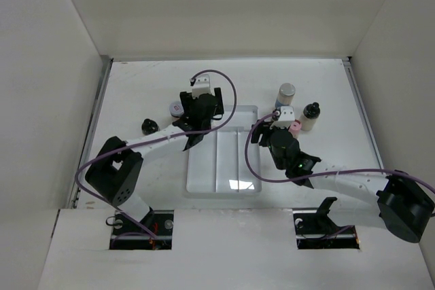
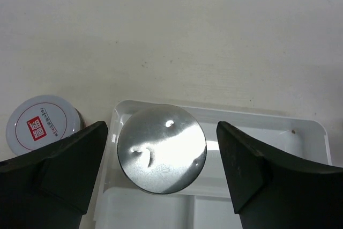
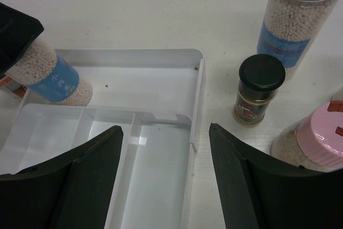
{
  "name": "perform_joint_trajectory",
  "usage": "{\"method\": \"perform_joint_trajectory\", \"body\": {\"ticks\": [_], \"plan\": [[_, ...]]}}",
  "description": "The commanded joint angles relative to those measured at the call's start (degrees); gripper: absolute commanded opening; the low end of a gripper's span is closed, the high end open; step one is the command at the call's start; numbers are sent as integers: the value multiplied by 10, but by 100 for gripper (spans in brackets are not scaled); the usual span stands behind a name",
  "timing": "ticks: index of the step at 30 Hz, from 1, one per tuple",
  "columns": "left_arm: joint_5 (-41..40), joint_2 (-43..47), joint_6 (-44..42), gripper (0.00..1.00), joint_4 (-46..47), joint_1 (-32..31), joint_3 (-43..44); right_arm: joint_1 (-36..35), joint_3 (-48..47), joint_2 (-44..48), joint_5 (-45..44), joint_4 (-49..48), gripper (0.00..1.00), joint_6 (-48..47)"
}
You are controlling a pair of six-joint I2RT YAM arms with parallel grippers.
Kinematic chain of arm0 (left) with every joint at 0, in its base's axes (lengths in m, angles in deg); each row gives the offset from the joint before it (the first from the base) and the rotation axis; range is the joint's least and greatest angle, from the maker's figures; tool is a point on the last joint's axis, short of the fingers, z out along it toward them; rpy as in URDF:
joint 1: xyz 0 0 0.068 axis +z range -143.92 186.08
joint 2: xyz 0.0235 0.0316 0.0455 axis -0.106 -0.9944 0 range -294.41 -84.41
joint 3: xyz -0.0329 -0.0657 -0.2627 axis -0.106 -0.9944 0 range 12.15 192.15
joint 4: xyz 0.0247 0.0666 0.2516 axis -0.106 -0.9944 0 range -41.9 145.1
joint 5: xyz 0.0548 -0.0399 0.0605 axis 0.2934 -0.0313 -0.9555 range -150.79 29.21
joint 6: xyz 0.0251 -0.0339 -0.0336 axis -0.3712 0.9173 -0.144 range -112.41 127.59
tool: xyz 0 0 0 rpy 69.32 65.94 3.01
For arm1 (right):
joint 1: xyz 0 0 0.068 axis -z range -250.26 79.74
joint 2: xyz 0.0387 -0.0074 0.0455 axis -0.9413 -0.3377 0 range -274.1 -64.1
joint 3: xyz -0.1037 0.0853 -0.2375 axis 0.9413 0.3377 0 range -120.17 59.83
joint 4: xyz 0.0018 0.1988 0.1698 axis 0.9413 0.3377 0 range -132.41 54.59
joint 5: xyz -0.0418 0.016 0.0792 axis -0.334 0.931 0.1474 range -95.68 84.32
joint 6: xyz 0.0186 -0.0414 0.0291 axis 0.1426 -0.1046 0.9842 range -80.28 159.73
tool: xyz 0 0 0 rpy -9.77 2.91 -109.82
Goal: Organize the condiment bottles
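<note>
Top view: left gripper (image 1: 202, 110) sits over far-left corner of clear tray (image 1: 238, 168). Right gripper (image 1: 270, 131) is at tray's right rim, w/ pink-cap bottle (image 1: 296, 125) just beside it. Tall grey-cap bottle (image 1: 287, 93) and black-cap bottle (image 1: 311, 115) stand near on tabletop (image 1: 136, 86). L wrist: jaws spread, gap either side of metal-cap bottle (image 2: 162, 148), which stands in tray's far compartment by the left wall. White-lid jar (image 2: 43, 124) is outside tray, just beside one finger. Risk: if the lift goes off-line, a finger clips the cap and tips it; sideways drift knocks the jar. R wrist: jaws spread, nothing between, straddling tray's right wall. Metal-cap bottle looks tilted here, poss. cam angle; if truly leaning, it may topple unsupported. Reaching for pink-cap bottle could bump black-cap bottle or shove tray.
</note>
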Motion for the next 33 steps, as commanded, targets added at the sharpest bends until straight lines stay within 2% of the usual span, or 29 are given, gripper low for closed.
{"method": "perform_joint_trajectory", "body": {"ticks": [1, 4, 8, 12, 14, 18, 24, 29, 33], "plan": [[-19, 26, -16, 86, 38, -8, 7, 0, -1, 15, -8, -33, 73, 4], [-21, 68, -23, 91, 36, -25, -3, 2, -1, 12, -8, -33, 73, 4], [-36, 163, -26, 91, 28, -33, -44, 0, -3, 15, -8, -32, 73, 1], [-110, 288, 0, 91, -41, -23, -113, 0, -3, 17, -8, -31, 73, 2], [-143, 336, 26, 92, -84, -4, -138, 0, -3, 19, -8, -33, 73, 2], [-123, 400, 81, 93, -167, 63, -161, 0, -6, 10, -8, -32, 73, 1], [30, 359, 149, 90, -227, 186, -158, 0, -5, 9, -6, -33, 74, 1], [29, 323, 157, 89, -220, 217, -167, 0, -8, 5, -8, -33, 75, 0], [3, 288, 155, 85, -192, 219, -166, -1, -14, -8, -6, -31, 75, -2]]}}
